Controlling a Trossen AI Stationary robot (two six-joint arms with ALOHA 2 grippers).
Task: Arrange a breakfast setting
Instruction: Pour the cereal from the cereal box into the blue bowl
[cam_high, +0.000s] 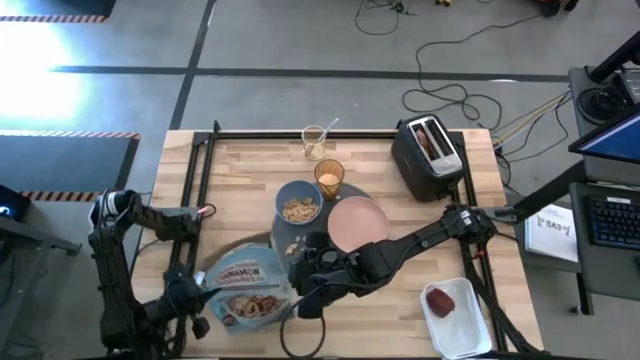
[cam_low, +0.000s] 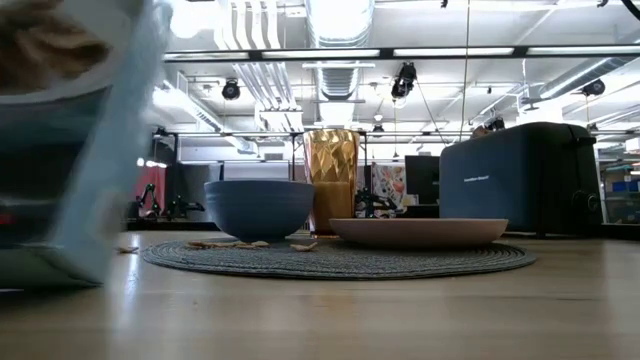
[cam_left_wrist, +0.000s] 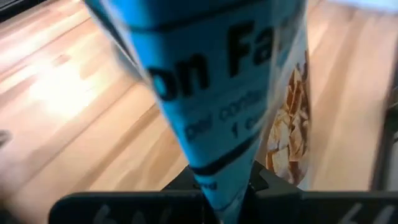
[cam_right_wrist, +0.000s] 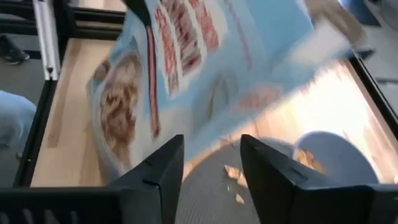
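Near the front of the counter (cam_high: 240, 165) a blue cereal bag (cam_high: 247, 291) is held up at a tilt, just left of the mat (cam_high: 345, 197); the left hand (cam_high: 193, 322) is shut tight on one end of the bag, and the left wrist view shows the bag pinched between its fingers; the right hand (cam_high: 308, 290) sits at the other end of the bag, fingers (cam_right_wrist: 160, 172) partly apart, with nothing between them that I can see.

On the mat the bowl (cam_high: 298, 202) has cereal in it, with a few flakes spilled beside it; the plate (cam_high: 357, 224) is next to the bowl, and the tumbler (cam_high: 329, 176) stands just behind both; the apple (cam_high: 441, 301) sits in the white tray (cam_high: 470, 335), well apart from the mat; the toaster (cam_high: 430, 155) has toast (cam_high: 428, 143) in its slot.

I think the pouring is done and the bag is being put away; next the left arm needs to carry it clear without tipping more out; the right arm reaches high and long across the counter; the left arm is bent at the front left corner.
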